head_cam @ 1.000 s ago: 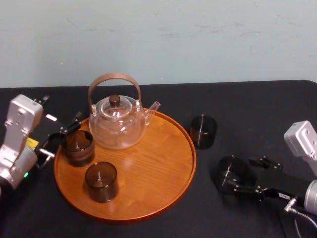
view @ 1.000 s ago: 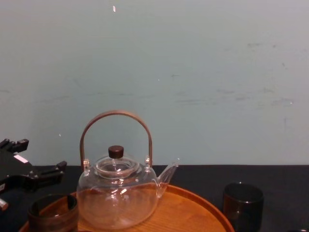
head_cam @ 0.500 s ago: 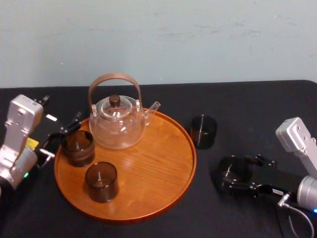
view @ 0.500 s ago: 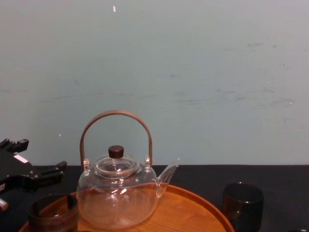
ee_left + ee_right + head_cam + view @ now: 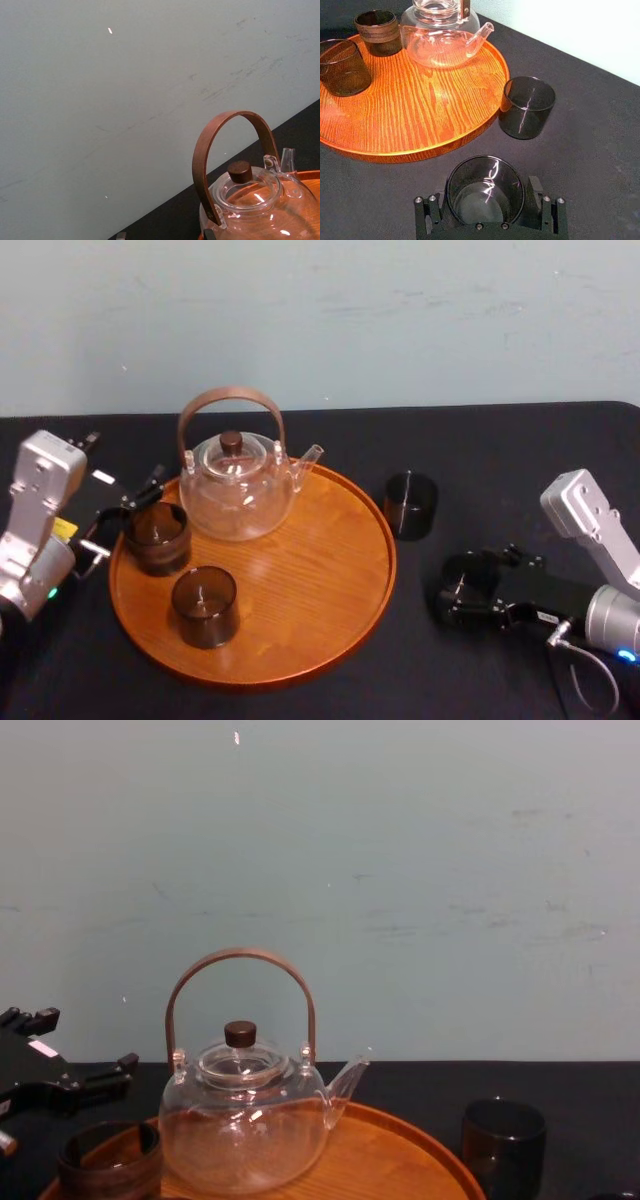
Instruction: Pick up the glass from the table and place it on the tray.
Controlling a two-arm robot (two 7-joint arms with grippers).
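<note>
— How far along is it?

— Barely begun, I'd say. The glass (image 5: 485,192) stands on the table (image 5: 500,460), off to the robot's right and clear of the tray (image 5: 340,540). The right gripper (image 5: 452,592) is low on the table and reaches in around the glass, jaws spread, one finger on either side of the wall.

— So it has hold of it?

— I wouldn't call it that. The fingers (image 5: 427,220) sit just beside the glass, and to my eye they're open and gripping nothing (dark glass on black cloth doesn't help). Closing, lifting, carrying across and setting down on the bare wood are all left to do.

— And the other arm?

— The left gripper (image 5: 125,520) hangs at the tray's left edge, spread and empty, next to a banded cup (image 5: 157,537). It looks idle.

— Anything you can't make out?

— Whether the pads touch the wall at all. From chest height, the glass is cut off at the bottom edge. A second glass (image 5: 410,505) stands just beside the rim, on the spout side of the teapot (image 5: 237,485).
</note>
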